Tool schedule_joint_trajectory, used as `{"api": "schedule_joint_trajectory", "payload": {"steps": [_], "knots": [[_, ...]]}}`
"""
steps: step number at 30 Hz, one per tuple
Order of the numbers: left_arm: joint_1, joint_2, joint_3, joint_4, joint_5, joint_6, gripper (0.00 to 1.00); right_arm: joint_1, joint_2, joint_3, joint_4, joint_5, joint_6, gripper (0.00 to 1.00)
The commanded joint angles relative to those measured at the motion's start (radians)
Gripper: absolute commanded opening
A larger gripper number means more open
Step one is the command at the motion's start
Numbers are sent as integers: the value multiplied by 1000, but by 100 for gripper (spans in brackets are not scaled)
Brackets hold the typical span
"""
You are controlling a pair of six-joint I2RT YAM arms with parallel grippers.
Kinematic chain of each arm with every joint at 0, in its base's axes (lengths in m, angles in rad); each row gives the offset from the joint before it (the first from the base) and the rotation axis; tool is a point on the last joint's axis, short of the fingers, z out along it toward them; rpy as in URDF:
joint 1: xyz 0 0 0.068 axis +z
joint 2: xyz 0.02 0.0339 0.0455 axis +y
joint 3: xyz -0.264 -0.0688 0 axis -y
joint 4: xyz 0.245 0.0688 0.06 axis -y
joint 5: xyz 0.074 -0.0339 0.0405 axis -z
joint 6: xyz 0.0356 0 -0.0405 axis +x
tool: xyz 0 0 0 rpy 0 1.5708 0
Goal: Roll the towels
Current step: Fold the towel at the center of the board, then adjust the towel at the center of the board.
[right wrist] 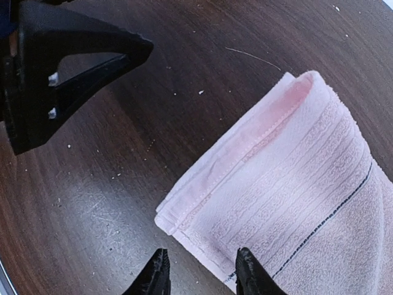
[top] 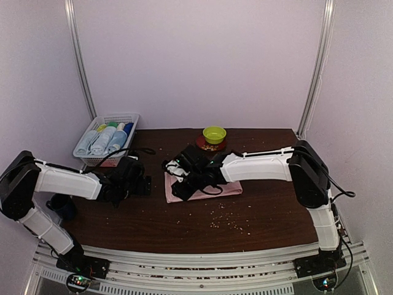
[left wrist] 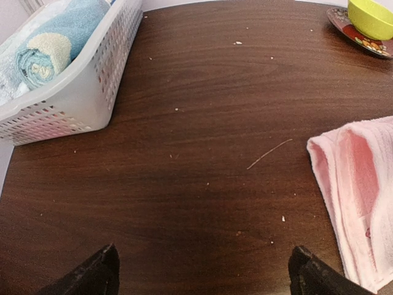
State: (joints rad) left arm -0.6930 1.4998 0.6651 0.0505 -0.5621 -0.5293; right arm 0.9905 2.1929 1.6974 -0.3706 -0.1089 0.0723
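A dark wooden table point(left wrist: 202, 123) scattered with pale crumbs. A pink towel point(right wrist: 295, 184) lies folded flat near the middle of the table, one corner pointing towards the left arm.

The right hand point(right wrist: 202, 273) hangs low over that corner. Its two black fingers stand a little apart, partly open. One finger sits over bare wood and the other over the towel's stitched edge, and nothing is pinched between them.

The left hand point(left wrist: 202, 270) hovers over bare wood just left of the pink towel, its fingers spread wide and holding nothing.

At the table's far left corner stands a white mesh basket point(left wrist: 67, 104). A rolled blue towel point(left wrist: 49, 49) lies inside it among other rolls. At the far edge, a green bowl point(left wrist: 371, 18) sits on a red plate point(left wrist: 353, 34).
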Motion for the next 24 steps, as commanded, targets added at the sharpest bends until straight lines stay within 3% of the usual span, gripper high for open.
{"api": "schedule_joint_trajectory", "payload": {"steps": [1,9,24], "knots": [[2,14,19,14,-6,6,98,25,2,15,5,119,-51,38],[3,20,22,14,3,6,98,48,54,55,3,185,-54,37],[1,23,24,16,8,6,98,56,128,103,15,169,-34,39]]}}
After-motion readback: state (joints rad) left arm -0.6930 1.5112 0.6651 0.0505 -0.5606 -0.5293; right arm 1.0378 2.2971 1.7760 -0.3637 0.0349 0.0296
